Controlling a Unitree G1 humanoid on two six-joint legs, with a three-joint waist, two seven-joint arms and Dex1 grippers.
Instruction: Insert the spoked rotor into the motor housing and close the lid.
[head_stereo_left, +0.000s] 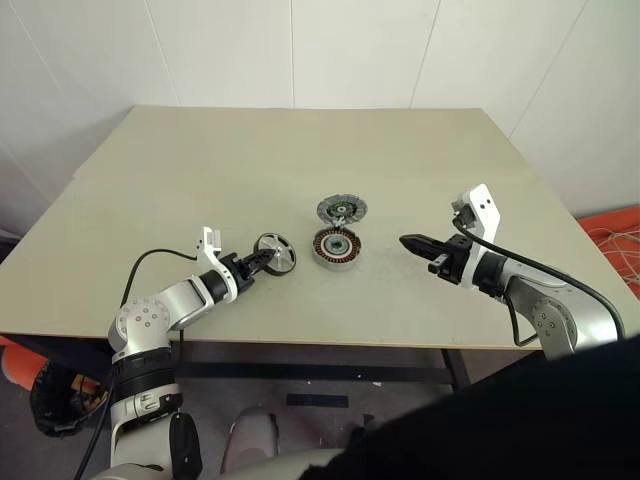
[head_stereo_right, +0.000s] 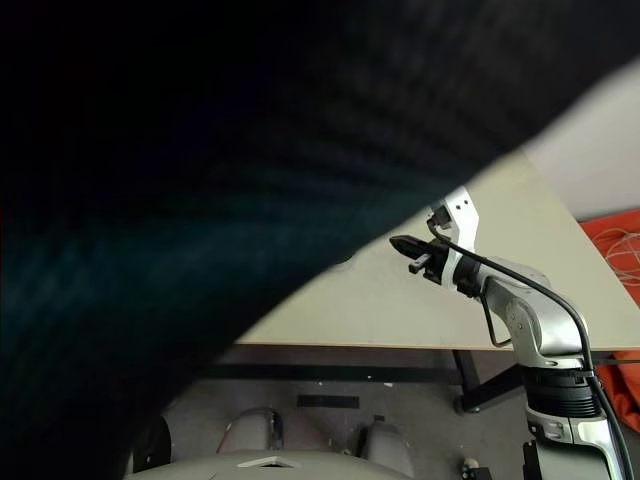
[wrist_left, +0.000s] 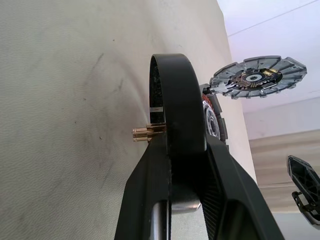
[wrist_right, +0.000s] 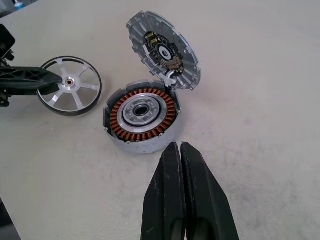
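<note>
The spoked rotor (head_stereo_left: 276, 253) lies nearly flat on the table, black rim with a silver spoked face (wrist_right: 70, 92). My left gripper (head_stereo_left: 263, 262) is shut on its rim, one finger (wrist_left: 150, 170) on each side. Just to its right sits the motor housing (wrist_right: 144, 114), a round ring with copper windings around a silver hub. The lid (wrist_right: 162, 50), a grey slotted disc, stands tilted open at the housing's far edge. My right gripper (wrist_right: 180, 146) is shut and empty, pointing at the housing from a short way off on the right (head_stereo_left: 410, 243).
The beige table (head_stereo_left: 200, 170) has free room all around the parts. Its front edge runs just below both arms. White walls stand behind it. An orange object with cables (head_stereo_left: 610, 235) lies on the floor at the right.
</note>
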